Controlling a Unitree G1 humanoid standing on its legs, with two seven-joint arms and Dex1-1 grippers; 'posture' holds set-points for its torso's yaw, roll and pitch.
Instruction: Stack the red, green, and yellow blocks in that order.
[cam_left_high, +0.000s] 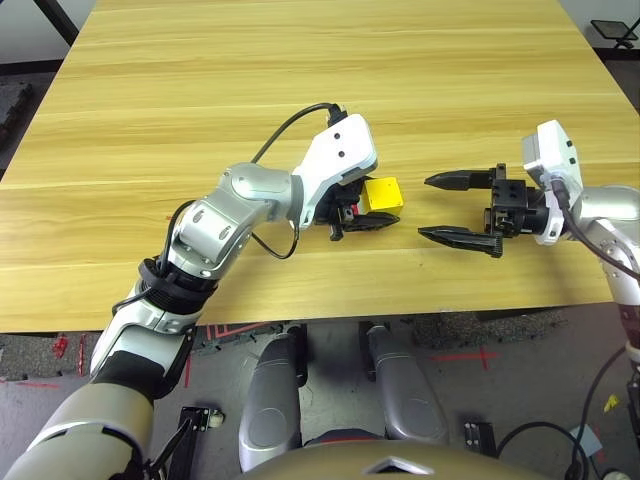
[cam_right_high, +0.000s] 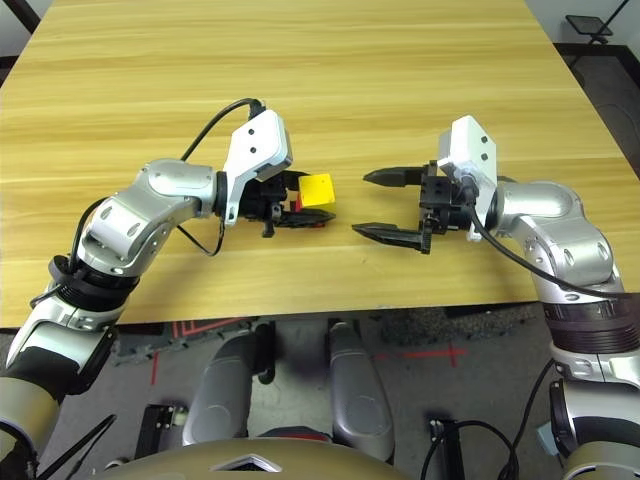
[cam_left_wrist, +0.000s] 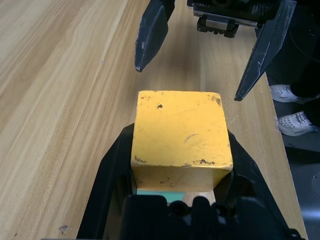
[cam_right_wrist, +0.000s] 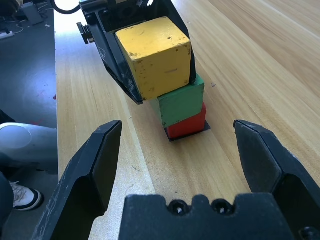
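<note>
The yellow block (cam_right_wrist: 155, 55) rests on the green block (cam_right_wrist: 182, 102), which sits on the red block (cam_right_wrist: 187, 125), all in one stack over a flat black patch (cam_right_wrist: 205, 128). My left gripper (cam_left_high: 380, 208) is shut on the yellow block (cam_left_high: 382, 194), one black finger (cam_left_wrist: 112, 165) pressed against each side. The yellow block sits slightly askew on the green one. My right gripper (cam_left_high: 424, 207) hovers a short way to the right of the stack, pointing at it, open with nothing between its fingers.
The wooden table (cam_left_high: 300, 80) stretches far behind the stack. Its front edge runs close below both grippers. Off the table's front edge, a person's shoes (cam_left_wrist: 295, 122) stand on the floor.
</note>
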